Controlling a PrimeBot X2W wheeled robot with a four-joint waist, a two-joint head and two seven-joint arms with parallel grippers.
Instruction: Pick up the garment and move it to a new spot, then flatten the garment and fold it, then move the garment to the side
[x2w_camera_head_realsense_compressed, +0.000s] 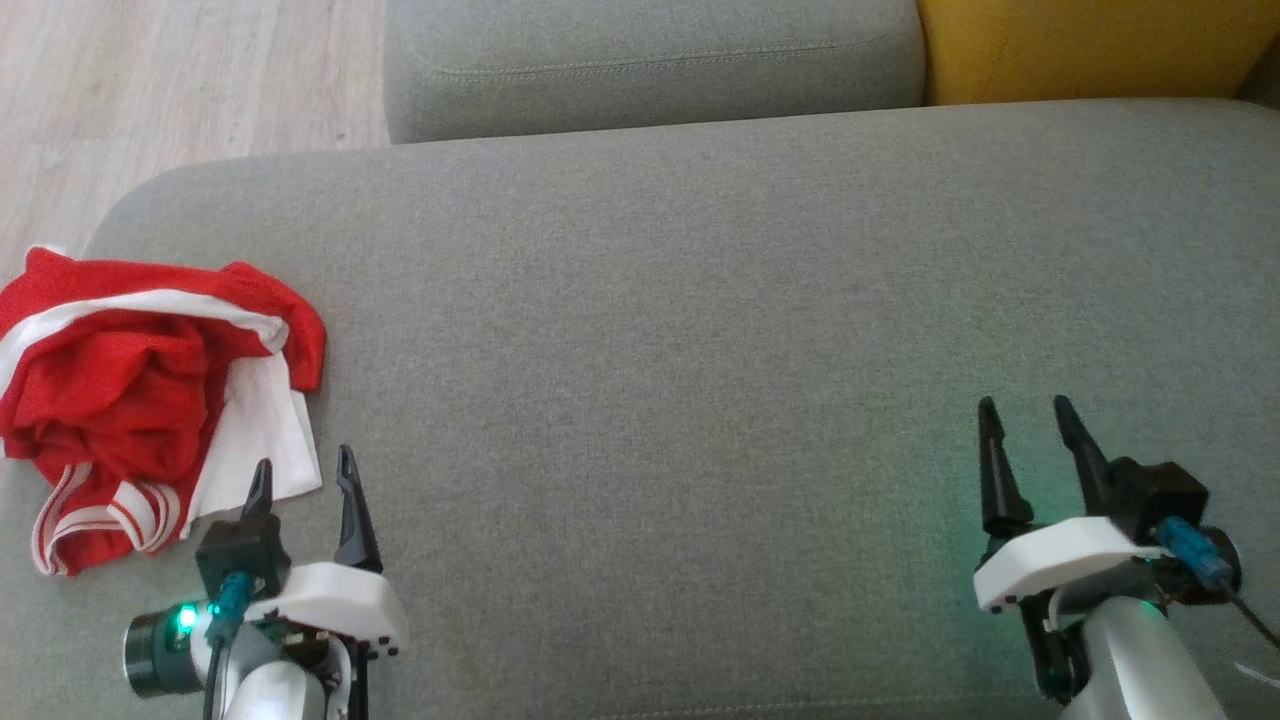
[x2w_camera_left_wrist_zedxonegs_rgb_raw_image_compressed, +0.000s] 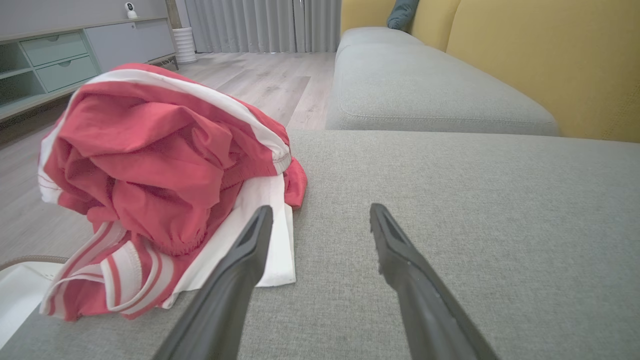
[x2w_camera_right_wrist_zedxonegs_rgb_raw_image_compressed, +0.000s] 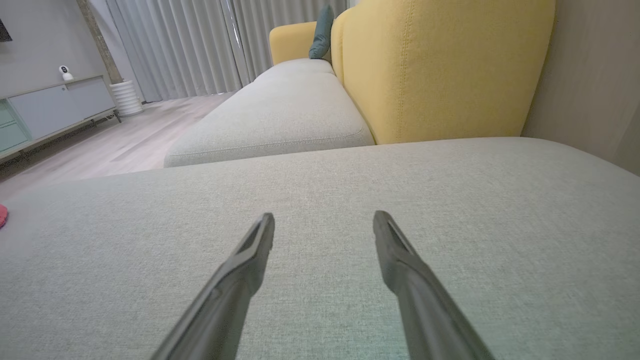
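Garment (x2w_camera_head_realsense_compressed: 150, 390), red and white, lies crumpled at the left edge of the frame on the grey sofa seat (x2w_camera_head_realsense_compressed: 700, 350), just beside my left hand (x2w_camera_head_realsense_compressed: 303, 460), its fingers spread, seemingly to take it, while my right hand (x2w_camera_head_realsense_compressed: 1025, 402) hovers spread and empty at lower right.

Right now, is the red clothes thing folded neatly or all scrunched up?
Scrunched. The red and white garment lies in a crumpled heap near the grey cushion's left edge, layers bunched and creased.
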